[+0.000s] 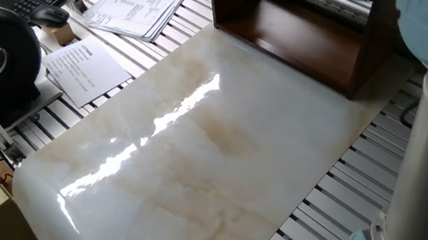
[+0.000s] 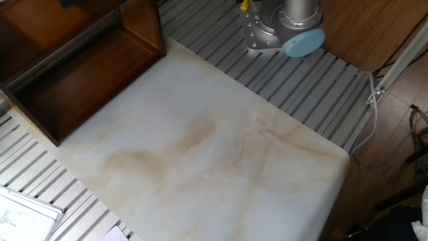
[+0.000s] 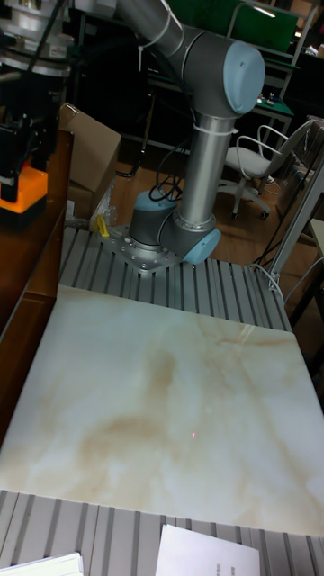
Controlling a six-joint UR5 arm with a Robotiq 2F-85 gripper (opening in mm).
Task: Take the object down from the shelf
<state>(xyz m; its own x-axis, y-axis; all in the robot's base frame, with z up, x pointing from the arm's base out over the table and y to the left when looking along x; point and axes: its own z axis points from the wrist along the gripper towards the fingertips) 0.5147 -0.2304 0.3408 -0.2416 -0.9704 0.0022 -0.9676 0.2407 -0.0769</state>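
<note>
Gripper (image 3: 20, 166) at far left of the tall view appeared clamped on the orange block (image 3: 22, 200), held just above the shelf (image 3: 22, 270); we could not confirm finger spacing.

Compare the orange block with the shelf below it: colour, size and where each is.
The orange block is bright orange; the shelf is dark brown wood. The block is small, about as wide as the gripper above it; the shelf is far larger. The block is held just above the shelf's upper board, while the shelf stands at the edge of the pale marble slab. Both have flat, boxy faces.
</note>
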